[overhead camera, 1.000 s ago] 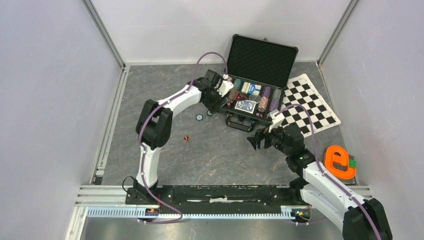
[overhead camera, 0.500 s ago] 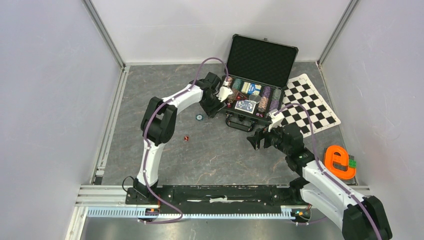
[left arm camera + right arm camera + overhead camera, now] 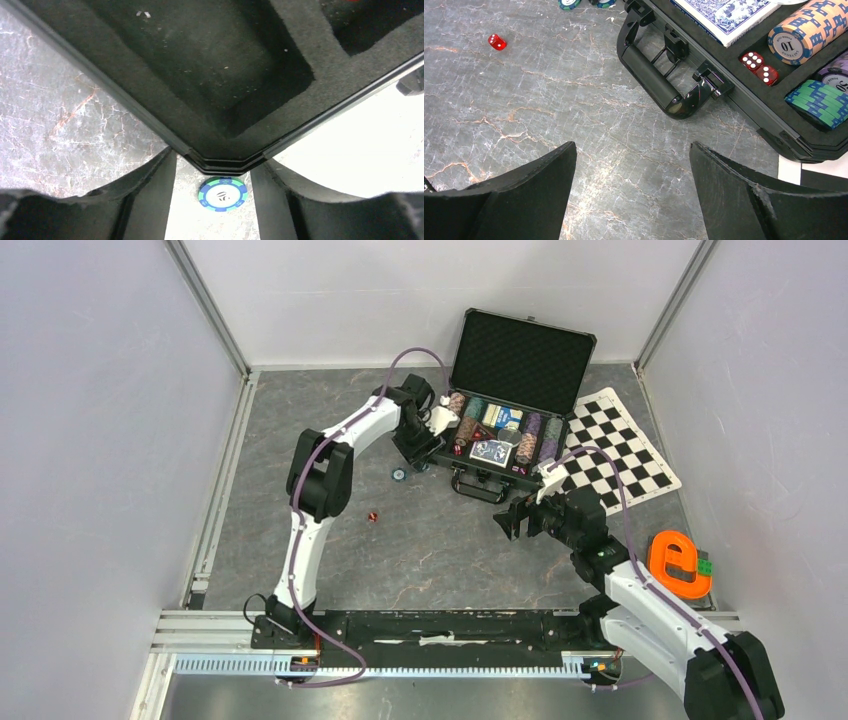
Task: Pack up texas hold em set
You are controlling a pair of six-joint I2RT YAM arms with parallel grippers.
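1. Left gripper (image 3: 214,161): jaws parted to a moderate gap, not pressed together, pinching nothing.
2. Between its black fingers (image 3: 150,200): a blue-and-green chip (image 3: 222,194), flat on the grey table (image 3: 60,125), with a sliver of bare table showing on either side and no contact to be seen.
3. Just ahead of those fingertips: a corner at the left end of the black case (image 3: 220,161), with an empty foam compartment (image 3: 225,75) beyond. Cannot tell whether the tips touch that corner.
4. Right gripper (image 3: 633,150): jaws spread wide, holding nothing, touching nothing, poised over bare table on the near side of the case's handle (image 3: 659,75) and apart from it.
5. Case itself: open at the far middle of the table, foam-lined lid (image 3: 525,358) standing up at the back, the left gripper at its left end and the checkered mat (image 3: 625,445) at its right.
6. Inside the case, from the right wrist view: a blue card deck (image 3: 729,12), an orange chip stack (image 3: 804,37), a green-and-blue chip stack (image 3: 819,102), and two red dice (image 3: 760,66) side by side in a small compartment.
7. Loose on the table: a red die (image 3: 497,42), well apart from the case, and a second chip (image 3: 398,474) near the left gripper.
8. Beside the right arm, near the right wall: an orange ring (image 3: 678,565).
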